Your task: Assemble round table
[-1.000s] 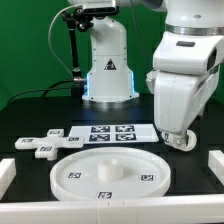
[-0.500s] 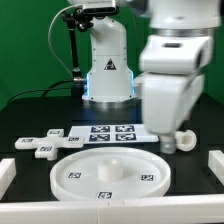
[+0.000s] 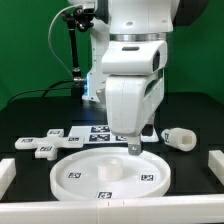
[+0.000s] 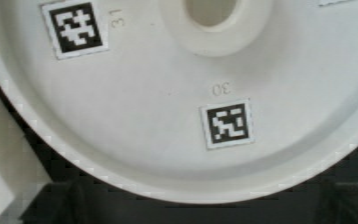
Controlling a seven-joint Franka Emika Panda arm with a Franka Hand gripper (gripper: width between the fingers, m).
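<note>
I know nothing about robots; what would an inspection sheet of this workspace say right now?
Surface: black table, white rails at its edges.
Job's things: round disc flat in front; cross-shaped piece at the exterior view's left; cylinder leg at its right; all apart.
Clutter: nothing seen besides the marker board.
Gripper: gripper low over the round disc's far rim; open.
Cables: black cable hanging at the back.
Surroundings: green backdrop.

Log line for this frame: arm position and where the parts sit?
gripper: at far rim of round disc | jaws: open | leg: lying at exterior view's right | cross piece: exterior view's left
</note>
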